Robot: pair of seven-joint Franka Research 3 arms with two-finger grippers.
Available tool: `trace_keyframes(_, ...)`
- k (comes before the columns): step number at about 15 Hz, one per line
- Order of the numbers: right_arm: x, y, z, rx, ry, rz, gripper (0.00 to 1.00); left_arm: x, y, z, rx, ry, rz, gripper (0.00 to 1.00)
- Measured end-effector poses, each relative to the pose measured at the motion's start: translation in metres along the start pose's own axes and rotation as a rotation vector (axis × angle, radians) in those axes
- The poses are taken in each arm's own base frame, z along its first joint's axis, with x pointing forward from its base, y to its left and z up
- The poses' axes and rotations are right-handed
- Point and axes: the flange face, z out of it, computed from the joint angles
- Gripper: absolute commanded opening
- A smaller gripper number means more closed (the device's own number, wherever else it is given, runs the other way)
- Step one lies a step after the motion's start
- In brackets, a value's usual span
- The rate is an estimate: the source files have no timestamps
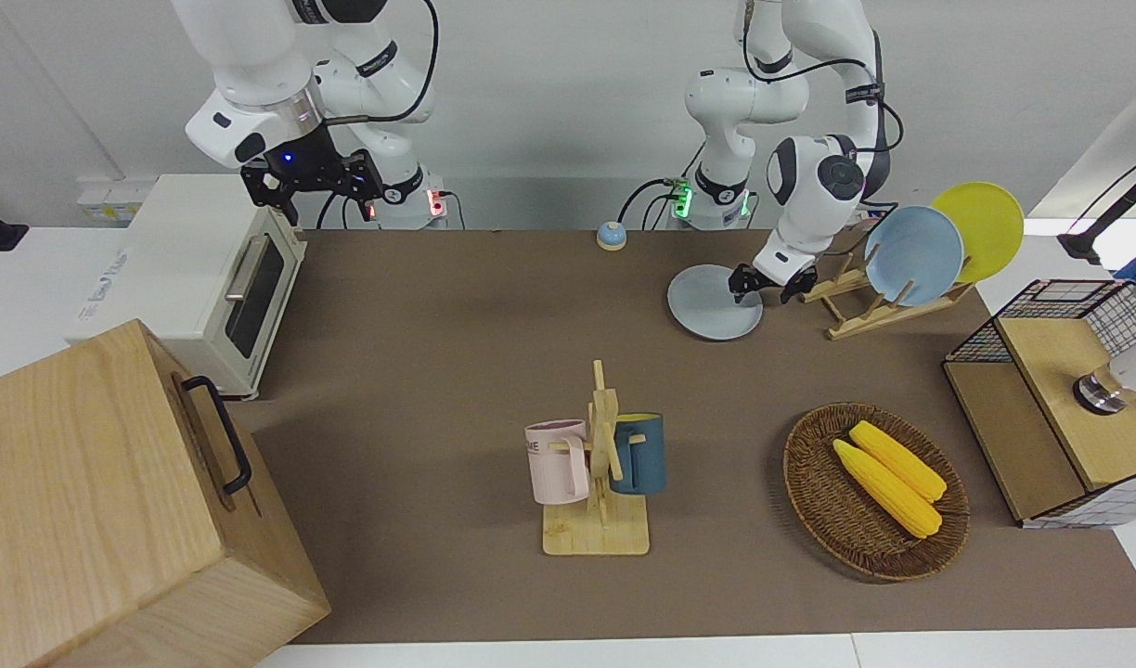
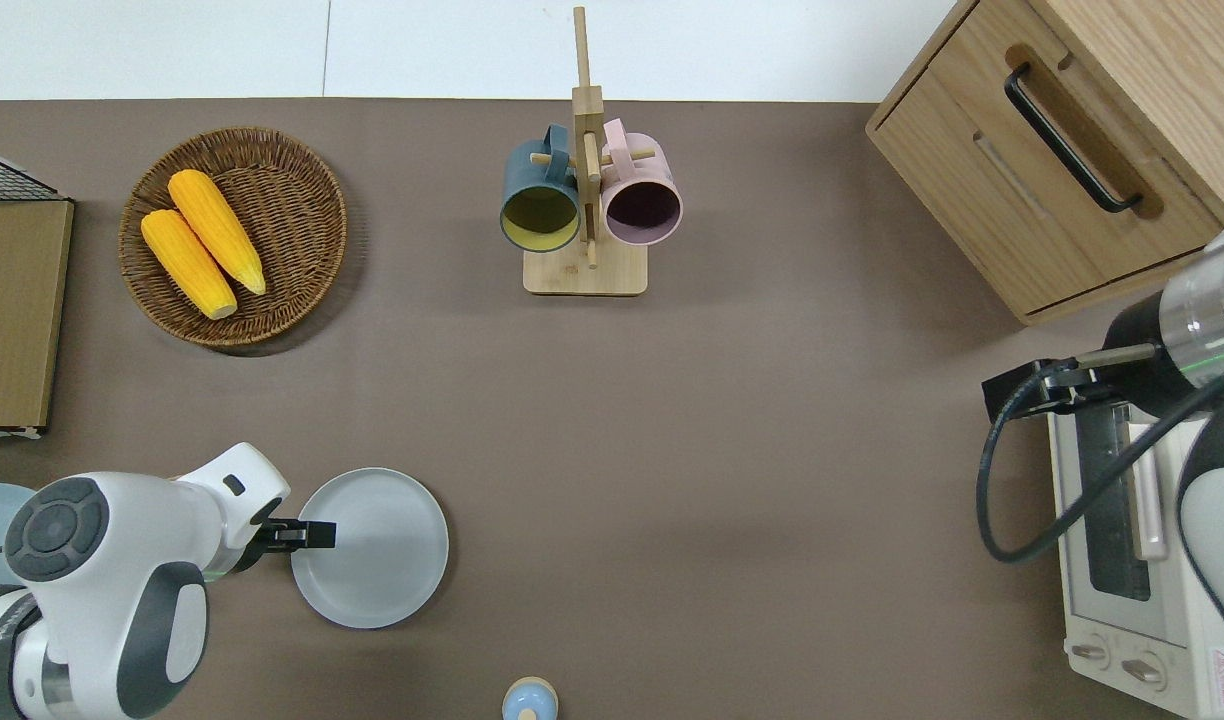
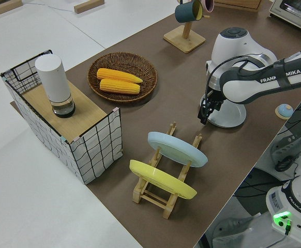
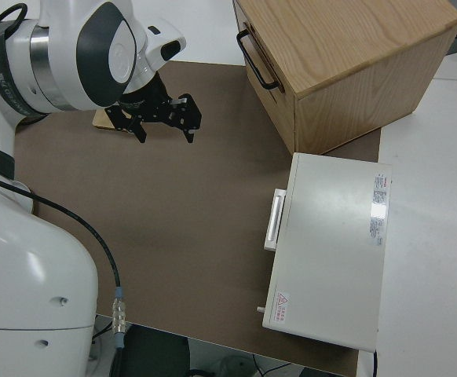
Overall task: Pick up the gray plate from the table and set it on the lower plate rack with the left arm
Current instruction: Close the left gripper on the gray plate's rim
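One gray plate (image 2: 370,547) is lying flat on the bench beside the rack (image 1: 863,308), with the left claw (image 2: 297,534) at its rim, fingers not discernible; being stiff, smooth and breakable, it is best pinched by the raised rim.
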Motion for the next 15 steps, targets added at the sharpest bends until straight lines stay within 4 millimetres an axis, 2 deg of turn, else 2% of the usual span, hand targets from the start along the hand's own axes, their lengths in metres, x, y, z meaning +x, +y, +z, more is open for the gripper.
trace_keyframes(1, 0.000, 0.000, 0.000, 0.000, 0.000, 0.000, 0.983, 0.001, 0.001, 0.004, 0.001, -0.003, 0.003, 0.78)
trace_keyframes(2, 0.000, 0.000, 0.000, 0.000, 0.000, 0.000, 0.983, 0.002, 0.002, 0.007, 0.001, -0.007, 0.006, 0.57)
trace_keyframes(4, 0.000, 0.000, 0.000, 0.000, 0.000, 0.000, 0.983, 0.004, 0.004, 0.012, 0.002, -0.006, 0.008, 0.26)
trace_keyframes(7, 0.000, 0.000, 0.000, 0.000, 0.000, 0.000, 0.983, 0.004, 0.003, 0.013, 0.002, -0.006, 0.007, 0.00)
trace_keyframes(15, 0.000, 0.000, 0.000, 0.000, 0.000, 0.000, 0.983, 0.004, 0.003, 0.005, 0.001, 0.011, 0.013, 0.00)
